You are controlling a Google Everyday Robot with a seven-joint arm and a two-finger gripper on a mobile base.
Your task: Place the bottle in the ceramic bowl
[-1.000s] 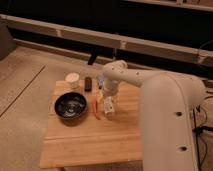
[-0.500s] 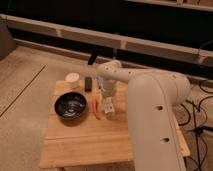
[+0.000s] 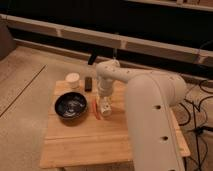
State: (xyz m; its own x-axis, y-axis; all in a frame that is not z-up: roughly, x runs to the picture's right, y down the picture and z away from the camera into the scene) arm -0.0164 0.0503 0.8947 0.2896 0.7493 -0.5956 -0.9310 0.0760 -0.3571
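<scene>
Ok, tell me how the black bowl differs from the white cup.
The ceramic bowl is glossy black; the white cup is pale. The bowl is much wider than the cup. Both stand upright on the wooden table, left of the gripper, which hangs low right of the bowl.

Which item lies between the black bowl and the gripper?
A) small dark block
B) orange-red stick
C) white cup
B: the orange-red stick lies between the ceramic bowl and the gripper, which is down low over the table right beside the stick.
</scene>
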